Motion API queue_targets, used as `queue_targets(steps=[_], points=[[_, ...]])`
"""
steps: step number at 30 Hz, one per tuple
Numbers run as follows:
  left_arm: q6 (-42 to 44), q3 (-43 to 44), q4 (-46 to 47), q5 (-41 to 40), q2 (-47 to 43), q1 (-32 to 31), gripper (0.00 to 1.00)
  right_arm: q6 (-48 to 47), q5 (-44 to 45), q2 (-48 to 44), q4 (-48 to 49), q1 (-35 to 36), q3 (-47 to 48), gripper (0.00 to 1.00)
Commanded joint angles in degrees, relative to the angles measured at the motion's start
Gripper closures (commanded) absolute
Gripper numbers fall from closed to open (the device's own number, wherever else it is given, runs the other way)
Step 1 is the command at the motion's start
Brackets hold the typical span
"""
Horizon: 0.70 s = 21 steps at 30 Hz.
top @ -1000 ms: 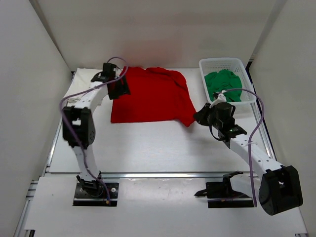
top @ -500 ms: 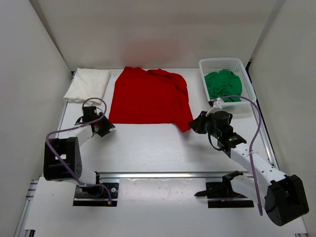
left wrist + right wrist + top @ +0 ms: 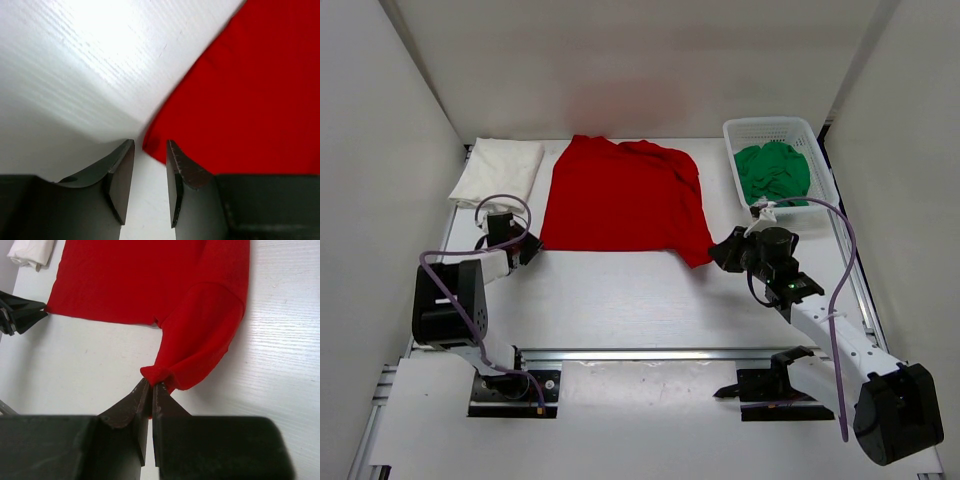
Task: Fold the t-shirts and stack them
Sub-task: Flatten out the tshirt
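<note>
at far left the white t-shirt (image 3: 500,170) lies folded. nearer, the left gripper (image 3: 150,150) stands part-open, with the near left corner of the red t-shirt (image 3: 620,195) at its mouth, unclamped. the right gripper (image 3: 151,385) pinches a small bunch at its near right. far right, the green t-shirt (image 3: 772,170) sits in the basket (image 3: 735,135). the left jaws could close short and miss, skewing any lift, and the thin pinch could slip. white table (image 3: 620,300), bare white walls.

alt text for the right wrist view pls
The right pincer, jaws shut, pinches a bunched tip of the red t-shirt spread on the white table. At the left edge the left pincer sits by the shirt's other near corner, with a white t-shirt beyond it.
</note>
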Motion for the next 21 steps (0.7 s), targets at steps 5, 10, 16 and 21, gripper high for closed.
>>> queue_targets(steps=[5, 10, 16, 21], points=[[-1.97, 0.01, 6.23, -2.22, 2.41, -0.54, 0.57, -0.29, -0.34, 0.10, 2.90, 1.03, 0.42, 1.00], [-3.03, -0.34, 8.08, 0.94, 3.82, -0.62, 0.71, -0.38, -0.17, 0.63, 2.11, -0.29, 1.30, 1.00], [-3.90, 0.35, 6.41, 4.36, -1.52, 0.34, 1.00, -0.29, 0.00, 1.77, 0.28, -3.45, 4.01, 1.00], [-0.93, 9.82, -2.18, 9.98, -13.37, -0.97, 1.00, -3.62, 6.76, -1.56, -8.94, -0.92, 14.37, 1.00]])
